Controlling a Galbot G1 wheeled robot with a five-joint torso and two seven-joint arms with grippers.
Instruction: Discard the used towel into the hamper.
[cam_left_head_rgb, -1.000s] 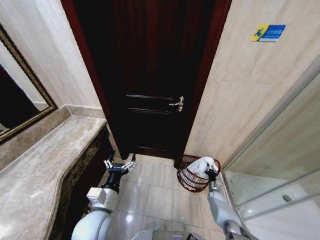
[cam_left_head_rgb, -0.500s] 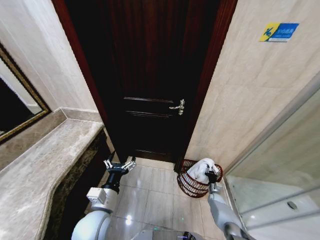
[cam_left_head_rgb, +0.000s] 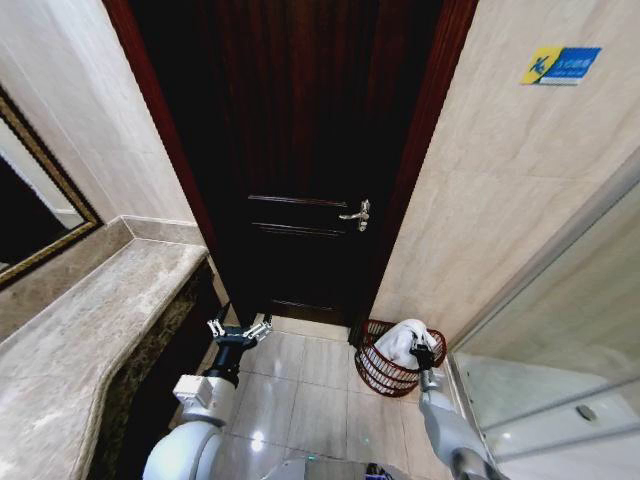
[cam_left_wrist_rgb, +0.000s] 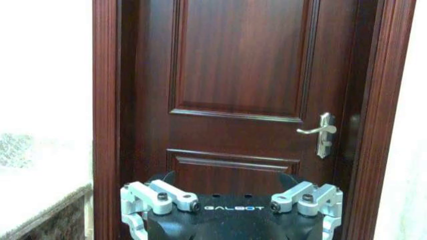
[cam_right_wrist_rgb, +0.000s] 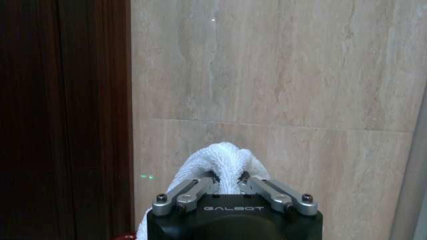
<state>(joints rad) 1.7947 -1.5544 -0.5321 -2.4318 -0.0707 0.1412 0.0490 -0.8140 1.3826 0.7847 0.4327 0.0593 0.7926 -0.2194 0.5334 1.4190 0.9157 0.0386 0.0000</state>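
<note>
My right tool (cam_left_head_rgb: 424, 352) is pinched shut on the crumpled white terry towel (cam_left_head_rgb: 405, 340), and I'm holding it right over the dark reddish-brown round wire hamper (cam_left_head_rgb: 383, 366) that stands on the pale tiled floor (cam_left_head_rgb: 300, 385), tucked in the corner between the dark wooden door (cam_left_head_rgb: 300, 170) and the beige tiled wall (cam_left_head_rgb: 500, 180). From the right wrist view the two fingers (cam_right_wrist_rgb: 200, 189) close tight on a fold of the cloth, which bulges up beyond them. In the head view the bulk of the towel looks to sit at or inside the hamper's rim; I can't tell whether it rests on the wire. So I judge this the drop step: carry done, release not yet made. Next calls for spreading the fingers so the cloth falls clear inside. My left tool (cam_left_head_rgb: 238, 330) hangs idle, spread wide, low before the door beside the grey marble worktop (cam_left_head_rgb: 90, 340).
</note>
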